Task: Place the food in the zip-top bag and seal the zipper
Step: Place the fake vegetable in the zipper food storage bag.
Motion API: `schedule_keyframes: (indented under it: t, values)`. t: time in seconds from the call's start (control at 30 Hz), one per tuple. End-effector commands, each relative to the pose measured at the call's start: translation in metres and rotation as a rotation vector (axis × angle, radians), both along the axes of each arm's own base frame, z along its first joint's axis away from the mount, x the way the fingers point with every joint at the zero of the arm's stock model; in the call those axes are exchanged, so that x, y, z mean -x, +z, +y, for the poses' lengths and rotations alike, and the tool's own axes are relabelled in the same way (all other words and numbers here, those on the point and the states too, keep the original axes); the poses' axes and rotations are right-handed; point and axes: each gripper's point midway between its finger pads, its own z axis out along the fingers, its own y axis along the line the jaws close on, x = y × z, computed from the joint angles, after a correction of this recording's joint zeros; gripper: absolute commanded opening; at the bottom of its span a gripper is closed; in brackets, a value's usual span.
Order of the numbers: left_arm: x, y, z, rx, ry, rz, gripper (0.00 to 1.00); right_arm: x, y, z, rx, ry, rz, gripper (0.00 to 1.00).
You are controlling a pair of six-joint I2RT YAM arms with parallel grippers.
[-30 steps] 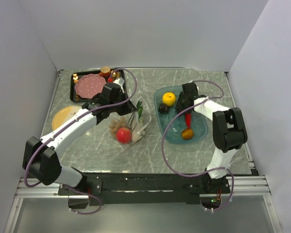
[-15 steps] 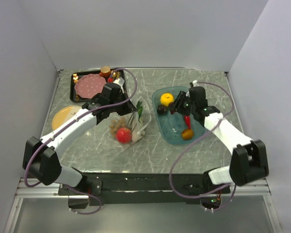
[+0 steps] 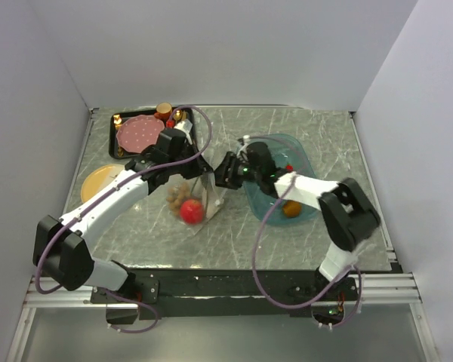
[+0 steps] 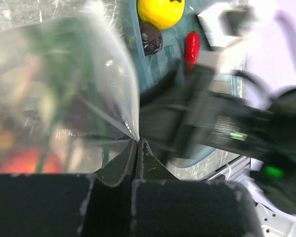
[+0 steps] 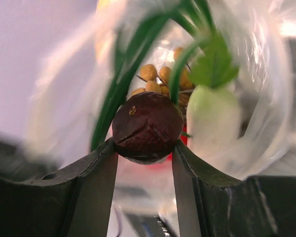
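Observation:
The clear zip-top bag [image 3: 190,197] lies at mid-table with a red apple [image 3: 191,212] inside. My left gripper [image 3: 198,172] is shut on the bag's edge and holds the mouth up; the film is pinched at its tips [image 4: 137,143]. My right gripper [image 3: 228,172] is shut on a dark brown round piece [image 5: 147,126] right at the bag's mouth. Inside the bag are the nut cluster [image 5: 160,79], white oblong piece [image 5: 212,116] and green leaves [image 5: 214,64]. The yellow fruit [image 4: 160,10], a red chili [image 4: 192,44] and another dark piece [image 4: 150,37] lie in the teal tray.
The teal tray [image 3: 306,154] stands right of the bag and holds a small orange fruit [image 3: 291,209]. A black tray with the pink dotted plate [image 3: 140,133] and brown cup [image 3: 164,110] is at the back left. A yellow plate [image 3: 100,181] lies at the left.
My right arm has swung left from the teal tray to the bag's mouth with the dark piece in its fingers. The left arm has stayed holding the bag.

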Motion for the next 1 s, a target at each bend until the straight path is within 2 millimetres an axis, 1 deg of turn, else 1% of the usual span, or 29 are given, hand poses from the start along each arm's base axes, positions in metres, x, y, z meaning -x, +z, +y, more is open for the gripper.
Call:
schedule_keyframes:
  t: [0.0, 0.03, 0.07, 0.13, 0.17, 0.2, 0.23, 0.3, 0.33, 0.37, 0.4, 0.43, 0.47, 0.5, 0.53, 0.57, 0.6, 0.63, 0.67, 0.7, 0.8, 0.87, 0.9, 0.93, 0.97]
  values:
    - [0.004, 0.03, -0.003, 0.061, -0.025, -0.056, 0.01, 0.003, 0.021, 0.048, -0.165, 0.124, 0.006, 0.0]
    - [0.006, 0.032, -0.004, 0.068, -0.028, -0.06, 0.01, 0.003, 0.008, 0.051, -0.139, 0.129, 0.029, 0.0]
    - [0.006, 0.032, -0.004, 0.072, -0.028, -0.062, 0.01, 0.005, 0.008, 0.055, -0.139, 0.138, 0.029, 0.0]
    - [0.007, 0.035, -0.005, 0.081, -0.035, -0.073, 0.01, 0.005, 0.001, 0.052, -0.109, 0.12, 0.024, 0.0]
    - [0.007, 0.035, -0.005, 0.083, -0.037, -0.074, 0.01, 0.012, -0.004, 0.055, -0.09, 0.144, 0.04, 0.0]
    - [0.007, 0.033, -0.005, 0.078, -0.035, -0.068, 0.01, 0.012, 0.001, 0.058, -0.09, 0.169, 0.03, 0.01]
    - [0.005, 0.031, -0.005, 0.074, -0.034, -0.064, 0.01, 0.015, 0.002, 0.058, -0.077, 0.188, 0.01, 0.03]
    - [0.004, 0.03, -0.004, 0.065, -0.034, -0.062, 0.01, 0.017, -0.003, 0.051, -0.052, 0.178, 0.01, 0.13]
    - [0.003, 0.03, -0.003, 0.057, -0.025, -0.065, 0.01, 0.019, 0.003, 0.049, -0.06, 0.18, -0.001, 0.16]
    - [0.001, 0.032, -0.002, 0.055, -0.017, -0.074, 0.01, 0.021, 0.004, 0.048, -0.066, 0.183, -0.001, 0.2]
    - [0.0, 0.034, 0.0, 0.052, -0.008, -0.081, 0.01, 0.023, -0.001, 0.044, -0.048, 0.167, 0.013, 0.3]
    - [-0.002, 0.035, 0.003, 0.042, 0.01, -0.088, 0.01, 0.025, 0.008, 0.04, -0.041, 0.154, -0.021, 0.37]
    - [-0.004, 0.039, 0.004, 0.038, 0.02, -0.094, 0.01, 0.03, 0.004, 0.035, -0.022, 0.141, -0.017, 0.43]
    - [-0.005, 0.041, 0.006, 0.031, 0.031, -0.1, 0.01, 0.028, 0.007, 0.03, -0.015, 0.117, -0.033, 0.49]
    - [-0.005, 0.04, 0.009, 0.019, 0.043, -0.098, 0.01, 0.029, 0.017, 0.027, -0.021, 0.109, -0.059, 0.5]
    - [-0.008, 0.043, 0.012, 0.008, 0.062, -0.107, 0.01, 0.032, 0.014, 0.023, 0.003, 0.103, -0.052, 0.52]
    - [-0.009, 0.043, 0.014, 0.001, 0.067, -0.112, 0.01, 0.03, 0.022, 0.018, 0.018, 0.075, -0.08, 0.62]
    - [-0.009, 0.043, 0.014, -0.004, 0.068, -0.112, 0.01, 0.03, 0.023, 0.014, 0.034, 0.07, -0.099, 0.67]
    - [-0.009, 0.043, 0.015, -0.011, 0.07, -0.107, 0.01, 0.032, 0.023, 0.011, 0.048, 0.07, -0.102, 0.69]
    - [-0.009, 0.043, 0.015, -0.014, 0.066, -0.108, 0.01, 0.033, 0.03, 0.009, 0.053, 0.074, -0.13, 0.72]
    - [-0.008, 0.042, 0.014, -0.008, 0.062, -0.106, 0.01, 0.031, 0.037, 0.005, 0.09, 0.07, -0.144, 0.75]
    - [-0.008, 0.042, 0.014, -0.005, 0.065, -0.107, 0.01, 0.031, 0.037, 0.0, 0.116, 0.059, -0.144, 0.75]
    - [-0.008, 0.043, 0.016, -0.002, 0.069, -0.112, 0.01, 0.031, 0.041, -0.004, 0.13, 0.049, -0.162, 0.75]
    - [-0.007, 0.044, 0.016, 0.0, 0.069, -0.116, 0.01, 0.031, 0.041, -0.008, 0.145, 0.039, -0.168, 0.75]
    - [-0.007, 0.044, 0.016, -0.001, 0.07, -0.118, 0.01, 0.03, 0.033, -0.017, 0.201, 0.011, -0.149, 0.75]
